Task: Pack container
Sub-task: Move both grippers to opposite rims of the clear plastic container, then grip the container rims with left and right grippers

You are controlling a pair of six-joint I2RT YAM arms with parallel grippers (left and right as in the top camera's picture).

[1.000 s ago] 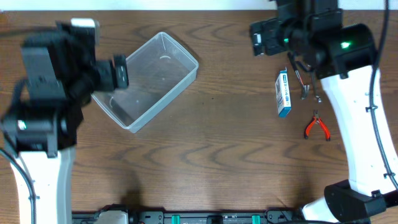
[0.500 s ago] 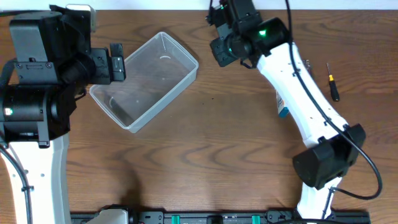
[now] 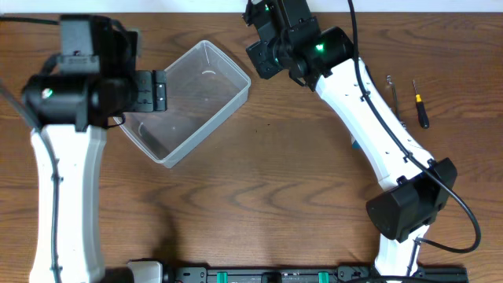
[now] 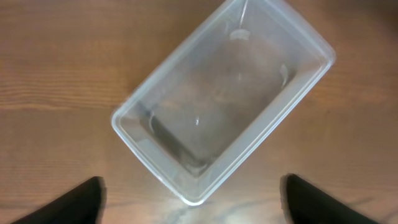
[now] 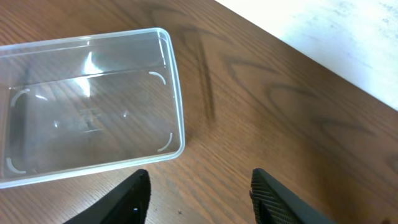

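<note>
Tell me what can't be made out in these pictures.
Overhead: container's left corner, under the left gripper.
Overhead: box, nearly all under the right arm.
Overhead: thin tools at right, too small to identify.
Right wrist: container's left end, cut off by the frame edge.

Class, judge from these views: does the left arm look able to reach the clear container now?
Probably yes: the left end effector hangs open high above the container, with nothing visible between them.

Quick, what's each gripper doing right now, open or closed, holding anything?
Left gripper: open, holding nothing.
Right gripper: open, holding nothing.
</note>
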